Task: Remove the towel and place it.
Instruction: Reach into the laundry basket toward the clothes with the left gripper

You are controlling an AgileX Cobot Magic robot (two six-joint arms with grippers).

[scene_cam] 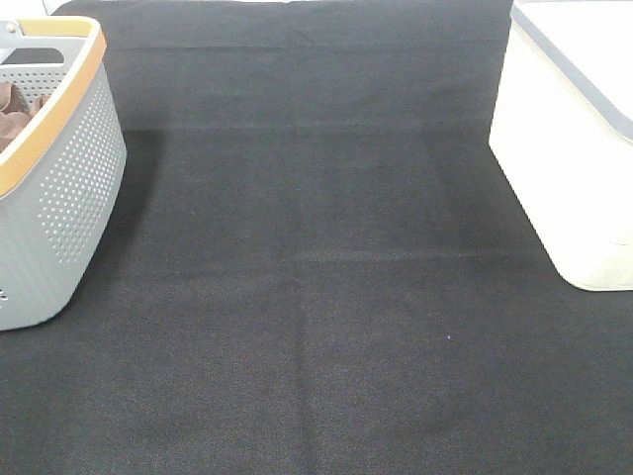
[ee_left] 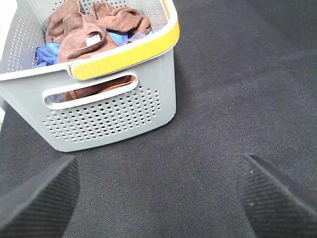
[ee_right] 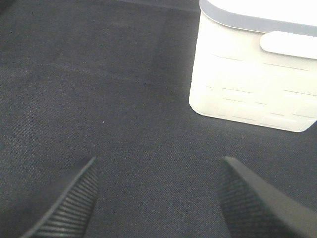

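Note:
A reddish-brown plush towel (ee_left: 81, 32) with a small white label lies crumpled in a grey perforated basket (ee_left: 109, 116) with a yellow rim, on top of blue cloths. In the exterior high view the basket (scene_cam: 69, 188) stands at the far left and a bit of brown cloth (scene_cam: 12, 111) shows inside. My left gripper (ee_left: 158, 198) is open and empty, well above the black mat, a short way from the basket's handle end. My right gripper (ee_right: 158, 198) is open and empty over the mat, facing a white bin. Neither gripper shows in the exterior high view.
A white bin (scene_cam: 574, 148) with a grey rim stands at the right edge; it also shows in the right wrist view (ee_right: 255, 69). A black cloth mat (scene_cam: 316, 297) covers the table between basket and bin. Blue cloths (ee_left: 47, 53) lie under the towel.

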